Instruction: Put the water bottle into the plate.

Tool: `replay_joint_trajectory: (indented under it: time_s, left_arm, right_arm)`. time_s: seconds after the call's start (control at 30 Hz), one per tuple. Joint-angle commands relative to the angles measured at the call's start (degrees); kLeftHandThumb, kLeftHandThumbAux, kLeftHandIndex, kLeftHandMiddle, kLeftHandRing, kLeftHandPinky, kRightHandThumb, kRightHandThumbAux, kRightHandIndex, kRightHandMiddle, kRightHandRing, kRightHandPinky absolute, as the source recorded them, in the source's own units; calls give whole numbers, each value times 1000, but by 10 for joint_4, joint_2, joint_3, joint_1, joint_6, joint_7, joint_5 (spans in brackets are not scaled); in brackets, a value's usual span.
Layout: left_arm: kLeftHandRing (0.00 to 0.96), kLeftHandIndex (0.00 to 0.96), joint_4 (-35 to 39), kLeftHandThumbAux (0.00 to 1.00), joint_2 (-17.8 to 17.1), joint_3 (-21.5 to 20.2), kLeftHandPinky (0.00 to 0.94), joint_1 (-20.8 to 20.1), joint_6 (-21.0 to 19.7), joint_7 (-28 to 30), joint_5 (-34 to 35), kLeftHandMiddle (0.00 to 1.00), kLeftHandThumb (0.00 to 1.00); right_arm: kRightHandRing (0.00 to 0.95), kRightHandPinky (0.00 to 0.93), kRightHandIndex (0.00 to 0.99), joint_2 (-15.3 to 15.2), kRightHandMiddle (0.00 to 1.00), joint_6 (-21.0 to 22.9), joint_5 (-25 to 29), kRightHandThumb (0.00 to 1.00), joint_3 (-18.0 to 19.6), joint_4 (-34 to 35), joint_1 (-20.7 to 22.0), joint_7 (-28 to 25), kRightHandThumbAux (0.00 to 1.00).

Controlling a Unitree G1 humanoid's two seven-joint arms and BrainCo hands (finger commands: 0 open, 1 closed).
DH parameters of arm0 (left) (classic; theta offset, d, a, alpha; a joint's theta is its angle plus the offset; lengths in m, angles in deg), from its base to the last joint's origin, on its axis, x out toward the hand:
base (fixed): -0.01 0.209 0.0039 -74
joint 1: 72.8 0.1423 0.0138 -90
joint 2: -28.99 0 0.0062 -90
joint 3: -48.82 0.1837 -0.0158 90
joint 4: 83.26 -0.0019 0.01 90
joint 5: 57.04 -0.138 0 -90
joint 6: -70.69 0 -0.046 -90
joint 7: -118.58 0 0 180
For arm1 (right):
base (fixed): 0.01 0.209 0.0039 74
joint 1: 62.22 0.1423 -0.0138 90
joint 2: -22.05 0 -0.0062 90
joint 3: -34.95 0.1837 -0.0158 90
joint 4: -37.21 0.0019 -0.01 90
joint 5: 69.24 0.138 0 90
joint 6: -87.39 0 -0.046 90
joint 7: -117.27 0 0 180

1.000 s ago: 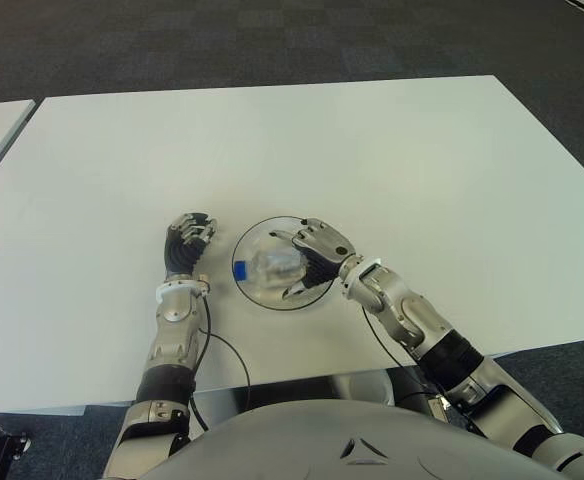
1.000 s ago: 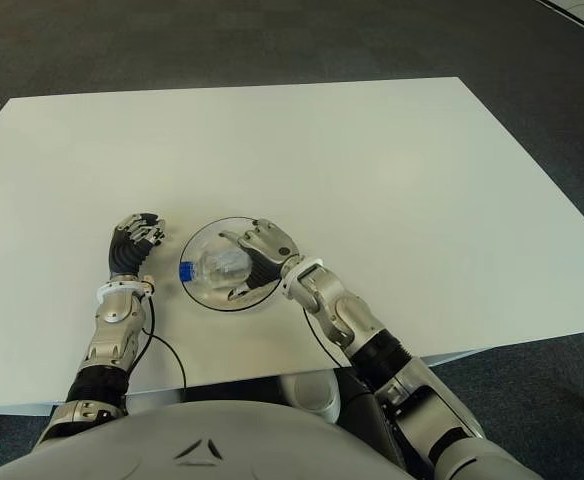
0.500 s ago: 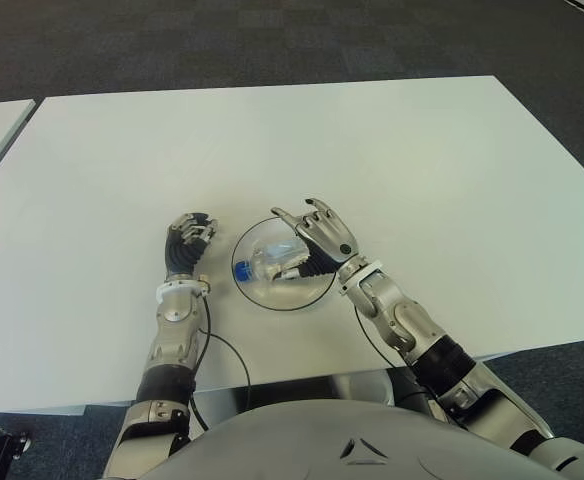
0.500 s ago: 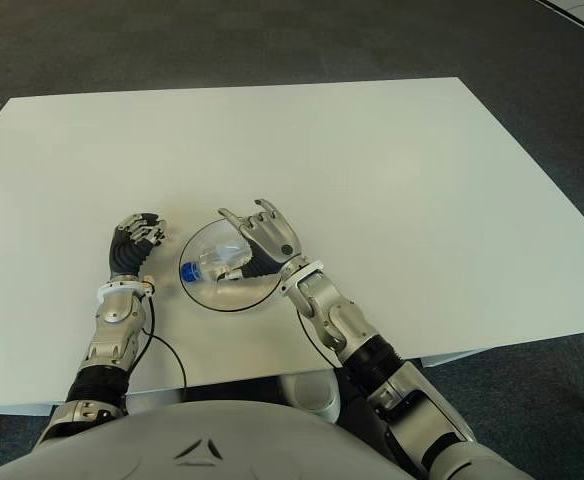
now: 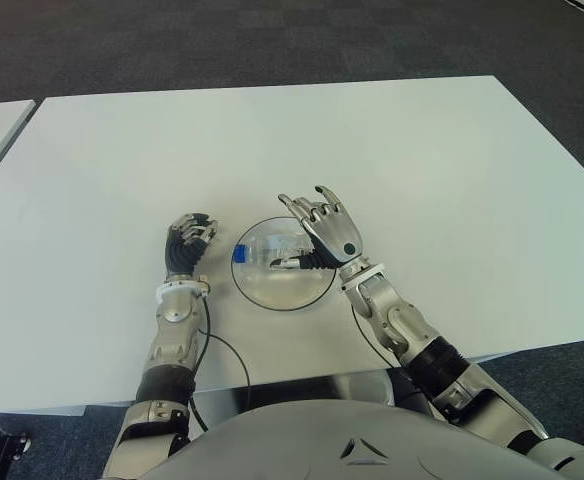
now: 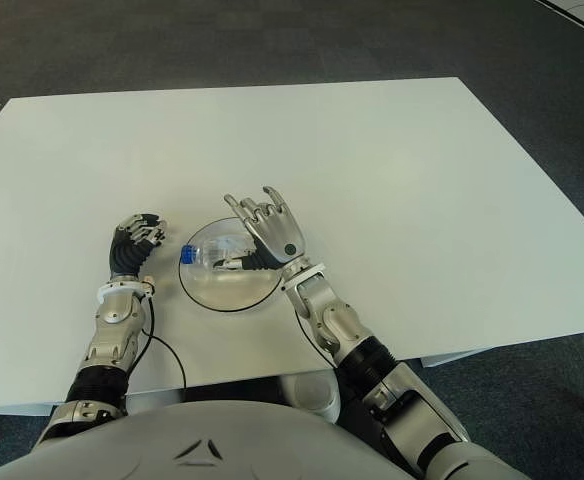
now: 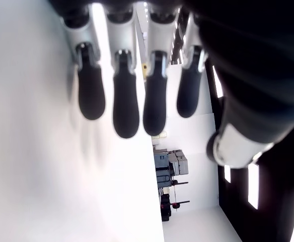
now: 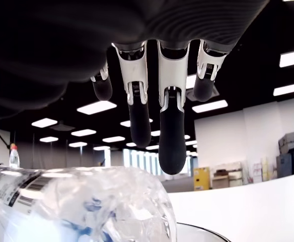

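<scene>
Lying on its side in the round clear glass plate (image 5: 284, 290), the clear blue-capped plastic water bottle (image 5: 264, 252) sits just beneath the right hand (image 5: 324, 232), fingers spread and empty, while the left hand (image 5: 186, 244) shows curled beside the plate's left.

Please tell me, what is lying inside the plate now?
Inside the plate lies the water bottle on its side, blue cap toward the left robot hand. The open right robot hand covers the bottle's far end, so its base cannot be seen.

head stereo downward, wrist cameras close
</scene>
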Motion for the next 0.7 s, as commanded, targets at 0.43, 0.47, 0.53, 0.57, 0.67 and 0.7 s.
replay_joint_trajectory:
  time_s: [0.43, 0.47, 0.53, 0.57, 0.67, 0.7]
  left_arm:
    - [553, 410, -31, 681, -2, 10, 522, 26, -21, 8, -8, 475, 832]
    - [555, 411, -31, 681, -2, 10, 526, 26, -20, 8, -8, 475, 832]
    - [556, 411, -32, 681, -2, 11, 529, 26, -19, 8, -8, 475, 832]
    - [557, 411, -32, 681, -3, 12, 530, 26, -19, 8, -9, 475, 832]
    - [562, 412, -30, 680, -5, 14, 528, 27, -21, 7, -12, 475, 833]
    - [563, 412, -29, 680, -6, 15, 528, 28, -23, 7, -11, 475, 833]
  right_arm:
    - [0, 0, 0, -2, 0, 1, 3, 94, 0, -12, -8, 25, 226]
    - [0, 0, 0, -1, 0, 1, 5, 90, 1, -12, -9, 27, 229]
    - [0, 0, 0, -1, 0, 1, 6, 86, 2, -12, -9, 29, 232]
    - [0, 0, 0, 3, 0, -4, 14, 85, 8, -17, -11, 50, 233]
    - [0, 0, 0, 14, 0, -41, 56, 42, 32, -45, -13, 126, 286]
    - [0, 0, 0, 19, 0, -65, 82, 35, 43, -59, -10, 144, 298]
